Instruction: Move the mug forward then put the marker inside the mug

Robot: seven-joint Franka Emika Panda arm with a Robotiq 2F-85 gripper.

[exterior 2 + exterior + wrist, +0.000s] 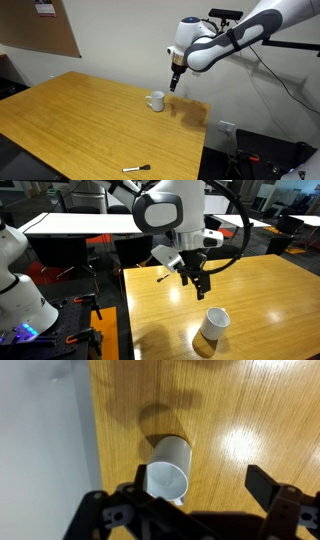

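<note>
The white mug stands upright on the wooden table. In the wrist view the mug is seen from above, its opening just below and inside the left finger. My gripper hangs open a little above the mug, holding nothing. The right finger stands well clear of the mug. The white marker with a black cap lies flat near the table's edge, far from the mug; it also shows as a small stick in an exterior view.
The table's edge runs close to the left of the mug in the wrist view, with grey wall beyond. White tables and chairs stand behind. A white robot base sits beside the table. A cork board hangs on the wall.
</note>
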